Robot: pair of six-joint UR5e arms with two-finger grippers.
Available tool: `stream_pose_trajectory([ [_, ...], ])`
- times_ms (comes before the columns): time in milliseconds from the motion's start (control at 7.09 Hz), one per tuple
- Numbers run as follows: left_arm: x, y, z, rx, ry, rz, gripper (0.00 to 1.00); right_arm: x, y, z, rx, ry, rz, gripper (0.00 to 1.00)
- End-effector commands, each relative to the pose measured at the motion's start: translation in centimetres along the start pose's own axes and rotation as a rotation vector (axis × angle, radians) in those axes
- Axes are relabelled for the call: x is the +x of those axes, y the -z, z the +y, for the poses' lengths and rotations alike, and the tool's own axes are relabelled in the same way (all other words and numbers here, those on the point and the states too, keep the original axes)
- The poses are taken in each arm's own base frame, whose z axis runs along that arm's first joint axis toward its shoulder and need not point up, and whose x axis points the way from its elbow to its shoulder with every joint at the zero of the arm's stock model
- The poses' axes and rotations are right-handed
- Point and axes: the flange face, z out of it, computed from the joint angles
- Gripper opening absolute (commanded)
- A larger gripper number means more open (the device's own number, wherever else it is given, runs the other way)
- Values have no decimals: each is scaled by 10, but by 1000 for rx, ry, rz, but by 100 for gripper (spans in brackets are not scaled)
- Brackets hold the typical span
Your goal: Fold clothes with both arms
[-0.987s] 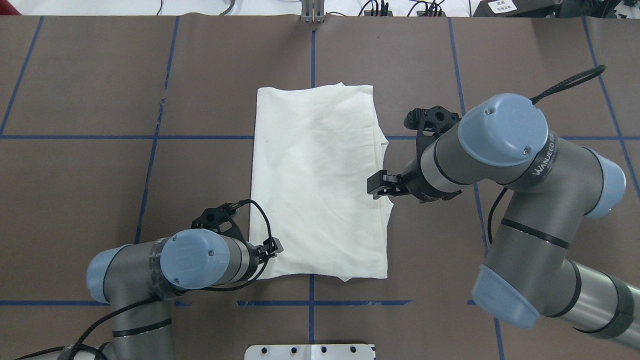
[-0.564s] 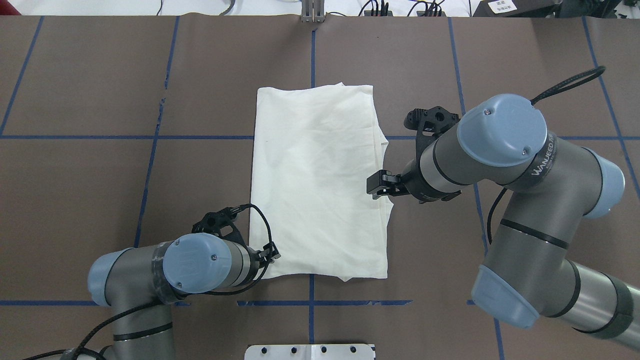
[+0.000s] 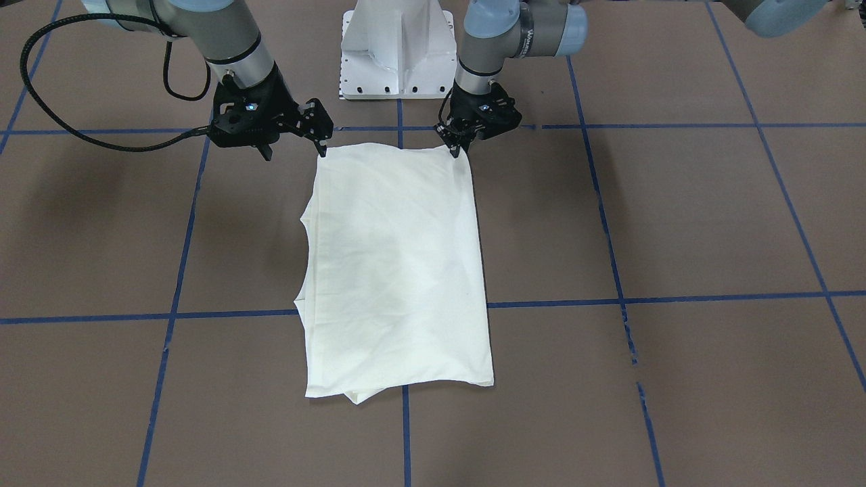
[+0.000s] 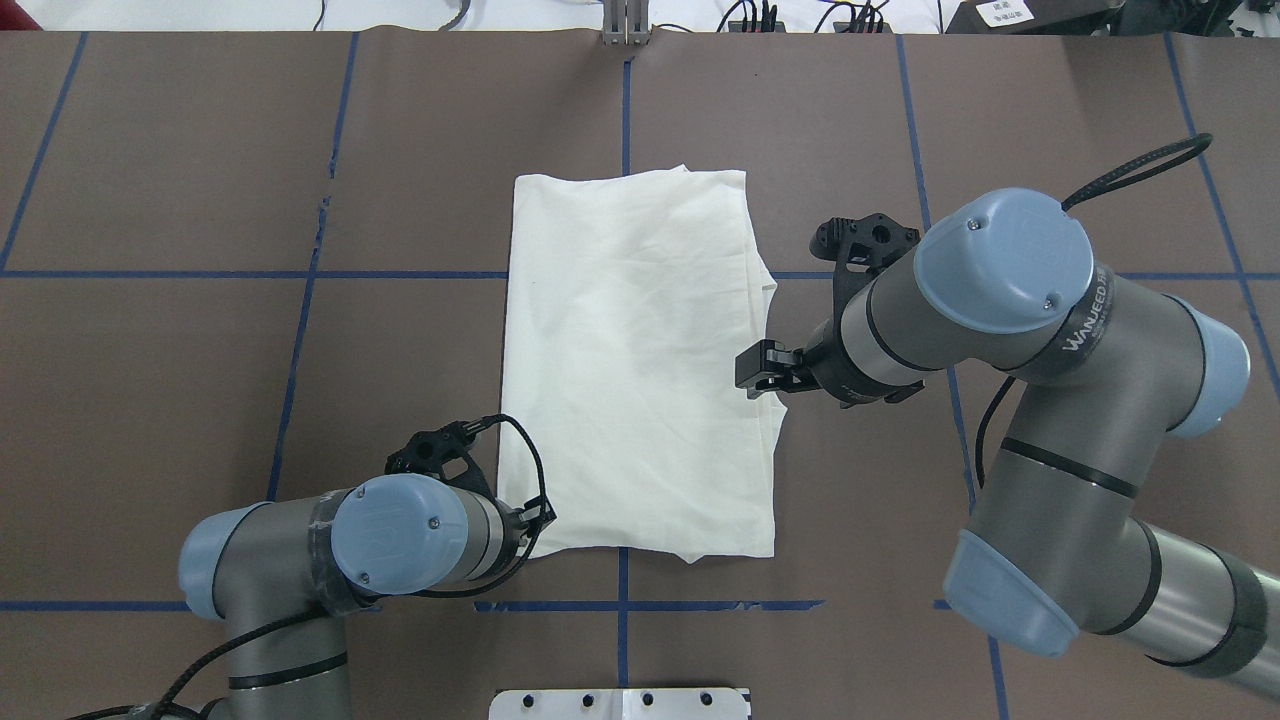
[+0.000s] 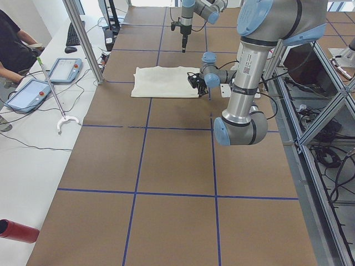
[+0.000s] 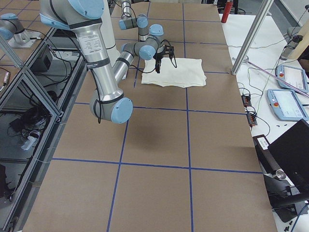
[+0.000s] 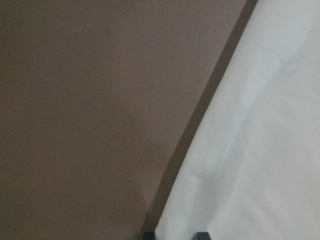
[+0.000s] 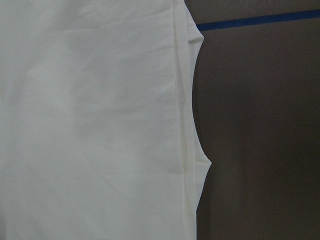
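Left corner: the left arm (image 4: 400,530) has eased back toward the robot's side in the past second, settling the left gripper (image 3: 457,150) at the near left corner of the T-shirt (image 4: 635,360); the right arm (image 4: 1000,270) has held its place.
T-shirt: lies flat in the middle of the bench (image 4: 200,400), folded to a long rectangle, plain side up, no print showing.
Left fingers: drawn close, tips showing either side of the hem in the wrist view; whether they have bitten cloth, I cannot tell.
Right fingers: the right gripper (image 3: 295,157) hangs above the shirt's right-hand edge, fingers spread wide, holding nothing.
Right edge: uneven, with a stitched hem and tucked layers jutting out past the top sheet.
Step in hand: by my reading, taking the two near corners so that end can be carried over to the far one.
Doing it well: the right gripper wants to drop to the near right corner, level with its partner, and catch every layer there, not just the top sheet. Both should close before either lifts, then rise and travel together with the cloth taut between them, so the fold lands square on the far edge.
Risk: a one-sided lift would likely skew the rectangle or drag it along the bench.
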Motion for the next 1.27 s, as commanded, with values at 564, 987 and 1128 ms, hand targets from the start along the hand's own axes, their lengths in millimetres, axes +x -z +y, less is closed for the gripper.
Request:
stream_pose_trajectory([
  [564, 9, 61, 25, -34, -127, 43, 0, -14, -26, 43, -54, -237, 21, 100],
  [987, 10, 59, 23, -29, -153, 43, 0, -34, -80, 129, 53, -448, 72, 100],
  [1128, 10, 57, 23, -28, -159, 41, 0, -30, -96, 146, 61, -465, 101, 100],
])
